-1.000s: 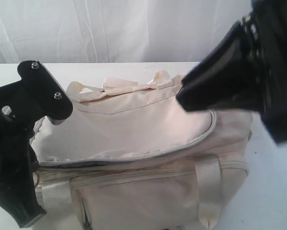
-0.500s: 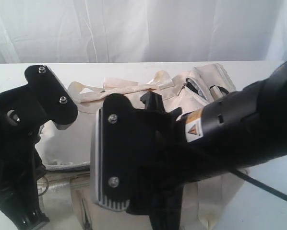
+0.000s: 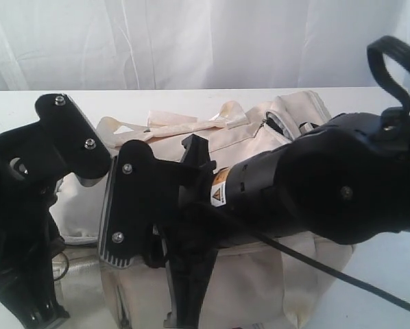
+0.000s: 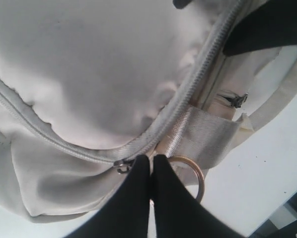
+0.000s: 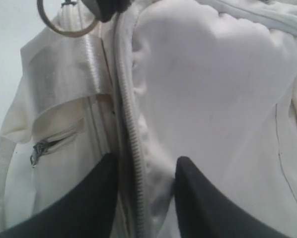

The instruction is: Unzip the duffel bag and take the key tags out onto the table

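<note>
The duffel bag (image 3: 260, 274) lies on the table (image 3: 13, 110), with the left end effector (image 4: 151, 161) at its left end.

Bag (image 3: 253, 288) half hidden
The right arm (image 3: 328, 185) covers its middle; its base runs off the picture's lower edge; the left pincer (image 4: 151, 158) pinches its zipper pull.

Plain white curtain (image 3: 191, 41) hangs across the whole back, 10 to 2 o'clock, with soft vertical folds and bright, even light on it. Below it a white tabletop (image 3: 6, 106) runs side to side.
</note>
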Action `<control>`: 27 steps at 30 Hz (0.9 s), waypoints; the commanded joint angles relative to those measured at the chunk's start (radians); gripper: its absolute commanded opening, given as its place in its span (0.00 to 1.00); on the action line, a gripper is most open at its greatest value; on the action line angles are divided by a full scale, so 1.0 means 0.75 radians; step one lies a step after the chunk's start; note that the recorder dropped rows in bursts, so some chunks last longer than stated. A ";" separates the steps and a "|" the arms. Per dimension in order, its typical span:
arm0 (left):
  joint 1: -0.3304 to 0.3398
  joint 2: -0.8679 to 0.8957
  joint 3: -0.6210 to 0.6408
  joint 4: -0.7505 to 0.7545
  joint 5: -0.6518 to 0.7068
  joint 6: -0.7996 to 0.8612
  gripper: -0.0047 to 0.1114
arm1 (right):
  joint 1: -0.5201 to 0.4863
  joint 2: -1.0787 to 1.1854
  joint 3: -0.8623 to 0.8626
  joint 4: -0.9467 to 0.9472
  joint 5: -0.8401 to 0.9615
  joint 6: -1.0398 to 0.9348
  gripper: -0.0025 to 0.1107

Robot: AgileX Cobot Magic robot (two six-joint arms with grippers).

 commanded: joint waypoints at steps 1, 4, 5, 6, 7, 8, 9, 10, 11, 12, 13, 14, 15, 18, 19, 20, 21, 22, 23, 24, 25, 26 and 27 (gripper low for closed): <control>-0.006 -0.017 0.005 -0.034 0.033 -0.004 0.04 | 0.003 0.021 0.005 -0.002 0.049 0.012 0.24; -0.006 -0.017 0.005 -0.034 0.033 -0.004 0.04 | 0.003 0.026 0.005 -0.002 0.072 0.012 0.27; -0.006 -0.017 0.005 -0.034 0.036 -0.009 0.04 | 0.003 0.028 0.005 -0.002 0.075 0.012 0.29; -0.006 -0.017 0.005 -0.034 0.036 -0.009 0.04 | 0.003 0.032 0.005 -0.002 0.075 0.012 0.29; -0.006 -0.017 0.005 -0.034 0.036 -0.009 0.04 | 0.003 0.031 0.005 -0.002 0.075 0.012 0.29; -0.006 -0.017 0.005 -0.034 0.040 -0.009 0.04 | 0.003 0.037 0.005 -0.002 0.075 0.012 0.27; -0.006 -0.017 0.005 -0.034 0.043 -0.009 0.04 | 0.003 0.040 0.005 -0.002 0.075 0.019 0.23; -0.006 -0.017 0.005 -0.034 0.043 -0.009 0.04 | 0.003 0.045 0.005 -0.002 0.075 0.040 0.18; -0.006 -0.017 0.005 -0.025 0.051 -0.015 0.04 | 0.003 0.048 0.005 -0.002 0.078 0.068 0.12; -0.006 -0.017 0.005 -0.016 0.062 -0.015 0.04 | 0.003 0.048 0.005 -0.002 0.084 0.082 0.06; -0.006 -0.017 0.005 -0.003 0.074 -0.018 0.04 | 0.003 0.050 0.005 -0.002 0.100 0.089 0.02; -0.006 -0.017 0.005 0.015 0.086 -0.032 0.04 | 0.003 0.050 0.005 -0.002 0.121 0.089 0.02; -0.006 -0.017 0.005 0.031 0.098 -0.041 0.04 | 0.003 0.050 0.005 -0.002 0.134 0.089 0.02; -0.006 -0.017 0.005 0.084 0.132 -0.060 0.04 | 0.003 0.050 0.005 -0.005 0.157 0.089 0.02; -0.006 -0.017 0.005 0.107 0.132 -0.070 0.04 | 0.003 0.050 0.005 -0.005 0.161 0.089 0.02; -0.006 -0.017 0.005 0.120 0.135 -0.074 0.04 | 0.003 0.050 0.005 -0.005 0.162 0.089 0.02; -0.006 -0.017 0.005 0.139 0.135 -0.076 0.04 | 0.003 0.050 0.005 -0.005 0.164 0.089 0.02; -0.006 -0.017 0.005 0.159 0.135 -0.083 0.04 | 0.003 0.050 0.005 -0.005 0.168 0.089 0.02; -0.006 -0.017 0.005 0.182 0.135 -0.091 0.04 | 0.003 0.050 0.005 -0.005 0.172 0.089 0.02; -0.006 -0.017 0.005 0.200 0.142 -0.097 0.04 | 0.003 0.050 0.005 -0.005 0.175 0.089 0.02; -0.006 -0.017 0.005 0.223 0.148 -0.104 0.04 | 0.003 0.050 0.005 -0.005 0.178 0.089 0.02; -0.006 -0.017 0.005 0.239 0.155 -0.116 0.04 | 0.003 0.050 0.005 -0.005 0.184 0.089 0.02; -0.006 -0.017 0.005 0.253 0.165 -0.123 0.04 | 0.003 0.050 0.005 -0.005 0.190 0.089 0.02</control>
